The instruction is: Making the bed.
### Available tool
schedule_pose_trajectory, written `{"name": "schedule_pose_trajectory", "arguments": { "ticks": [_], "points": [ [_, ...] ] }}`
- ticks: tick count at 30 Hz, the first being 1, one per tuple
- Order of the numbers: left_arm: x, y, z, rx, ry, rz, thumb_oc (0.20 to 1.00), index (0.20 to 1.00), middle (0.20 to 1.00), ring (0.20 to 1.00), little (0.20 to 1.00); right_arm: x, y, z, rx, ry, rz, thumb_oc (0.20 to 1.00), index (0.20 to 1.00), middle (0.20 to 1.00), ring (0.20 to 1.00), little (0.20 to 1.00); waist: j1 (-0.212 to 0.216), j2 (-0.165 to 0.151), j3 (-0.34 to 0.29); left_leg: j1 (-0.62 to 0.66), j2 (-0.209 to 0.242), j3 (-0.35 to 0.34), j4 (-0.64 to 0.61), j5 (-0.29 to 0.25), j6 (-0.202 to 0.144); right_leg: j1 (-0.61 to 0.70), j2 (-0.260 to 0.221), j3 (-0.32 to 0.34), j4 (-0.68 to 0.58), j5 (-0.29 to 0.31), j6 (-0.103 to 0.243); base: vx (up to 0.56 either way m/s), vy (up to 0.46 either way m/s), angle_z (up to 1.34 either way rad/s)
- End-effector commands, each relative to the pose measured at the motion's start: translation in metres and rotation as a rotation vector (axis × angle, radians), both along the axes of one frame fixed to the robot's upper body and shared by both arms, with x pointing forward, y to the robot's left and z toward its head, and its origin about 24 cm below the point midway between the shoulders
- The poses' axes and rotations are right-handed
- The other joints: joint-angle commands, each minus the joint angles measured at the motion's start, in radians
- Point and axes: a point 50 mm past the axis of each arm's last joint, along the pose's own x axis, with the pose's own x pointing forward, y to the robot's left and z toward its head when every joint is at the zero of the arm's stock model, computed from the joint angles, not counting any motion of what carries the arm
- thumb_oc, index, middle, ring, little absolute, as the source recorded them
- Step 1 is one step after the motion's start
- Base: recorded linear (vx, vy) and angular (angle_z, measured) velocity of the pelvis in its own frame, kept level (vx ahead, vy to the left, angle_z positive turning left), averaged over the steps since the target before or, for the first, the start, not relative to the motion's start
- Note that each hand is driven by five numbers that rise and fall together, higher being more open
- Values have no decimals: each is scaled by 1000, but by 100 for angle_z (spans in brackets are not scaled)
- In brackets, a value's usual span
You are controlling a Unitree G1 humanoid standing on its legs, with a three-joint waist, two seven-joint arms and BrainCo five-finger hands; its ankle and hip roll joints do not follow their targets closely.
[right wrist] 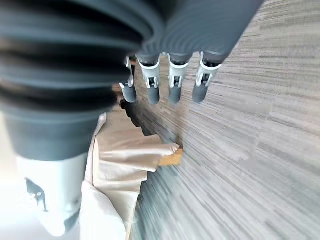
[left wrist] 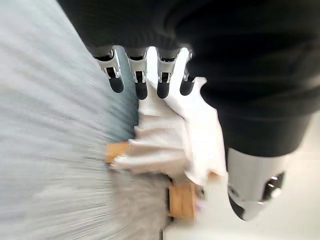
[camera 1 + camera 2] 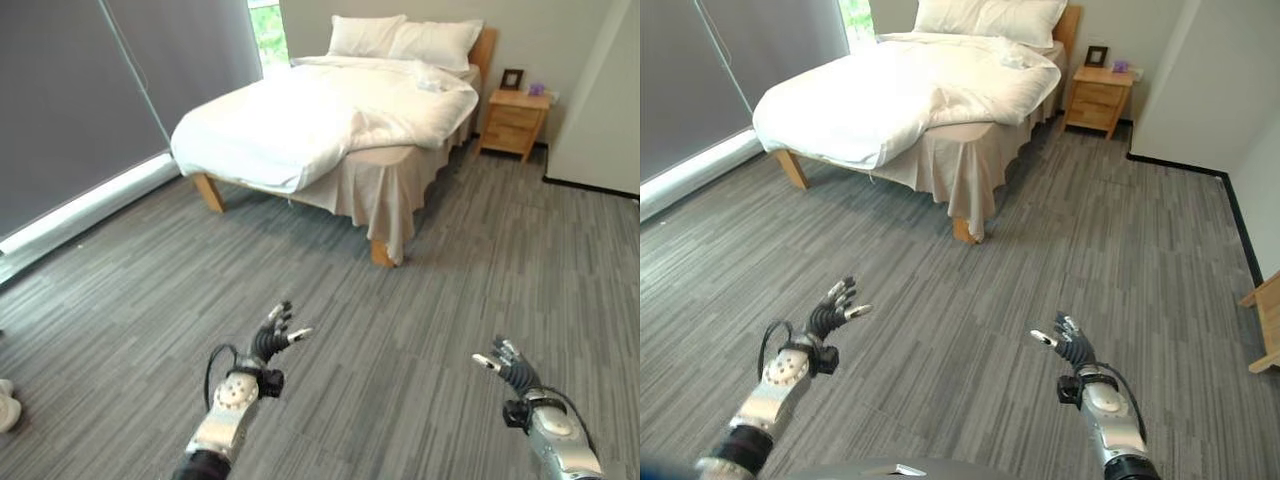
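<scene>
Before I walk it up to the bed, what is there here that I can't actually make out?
- Far side of the bed: hidden behind the duvet and pillows.
- Small items on the nightstand: too small to identify.
- Left wrist view: bed and floor smeared by blur.
- Pale object at the left eye view's edge: cut off.

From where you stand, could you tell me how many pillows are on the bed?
2, side by side at the head of the bed against the headboard: the left pillow and the right pillow. More might lie under the duvet.
</scene>
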Motion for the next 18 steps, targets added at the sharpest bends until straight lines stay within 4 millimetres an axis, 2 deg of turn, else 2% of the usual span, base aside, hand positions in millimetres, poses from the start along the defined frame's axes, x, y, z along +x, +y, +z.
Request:
{"name": "schedule_pose_trajectory", "arguments": {
  "ticks": [1,6,9,10,11,12,13,15,17,18],
  "points": [
    [9,11,11,29,-69,45,1000,1000,1000,1000,1000,-2,8,1,9,-45,-1,1000,1000,1000,1000,1000,16,-72,-22,-21,-8,-42,-20,40,-45,27,-127,-22,-117,190,147,-1,50,0],
    [-2,14,1,89,-2,12,1000,1000,1000,1000,1000,-1,21,2,-3,-36,94,1000,1000,1000,1000,1000,22,-77,5,-45,-13,-28,-20,39,-36,0,-138,-7,-117,205,162,-13,66,-5],
    [-1,19,4,107,-14,19,1000,1000,1000,1000,1000,2,19,6,-13,-57,98,1000,1000,1000,1000,1000,24,-77,21,-51,-16,-22,-20,34,-25,-24,-147,2,-75,201,166,-17,71,-20],
    [1,21,7,113,-21,28,1000,1000,1000,1000,1000,4,18,8,-16,-66,92,1000,1000,1000,1000,1000,24,-73,34,-52,-16,-22,-20,33,-17,-58,-153,6,0,187,170,-28,99,-18],
    [1,23,8,113,-26,33,1000,1000,1000,1000,1000,4,18,8,-14,-69,91,1000,1000,1000,1000,1000,23,-70,42,-52,-17,-24,-20,32,-15,-81,-153,14,44,196,171,-51,122,-16],
    [4,25,10,114,-32,45,1000,1000,1000,1000,1000,8,18,10,-14,-80,87,1000,1000,1000,1000,1000,18,-68,65,-51,-21,-27,-20,34,-6,-142,-152,25,146,227,178,-117,236,-25],
    [14,26,18,154,-58,20,1000,1000,1000,1000,1000,16,24,15,33,-117,51,1000,1000,1000,1000,1000,-2,-47,131,-45,-11,-17,-20,32,14,-304,-154,23,407,305,189,-67,235,-41],
    [15,27,20,179,-60,12,1000,1000,1000,1000,1000,14,24,12,38,-95,48,1000,1000,1000,1000,1000,-13,-45,143,-24,-12,-13,-20,20,9,-359,-168,10,380,306,186,157,116,-38],
    [17,27,23,159,-79,25,1000,1000,1000,1000,1000,5,22,7,45,-70,44,1000,1000,1000,1000,1000,-39,-49,143,26,-12,-19,-20,-18,-12,-376,-168,-21,218,302,183,457,-75,-18],
    [21,24,23,130,-83,29,1000,1000,1000,1000,1000,1,19,3,43,-48,29,1000,1000,1000,1000,1000,-67,-60,142,71,-9,-55,-20,-48,-34,-372,-156,0,60,336,196,430,-118,-3]
  ]
}}
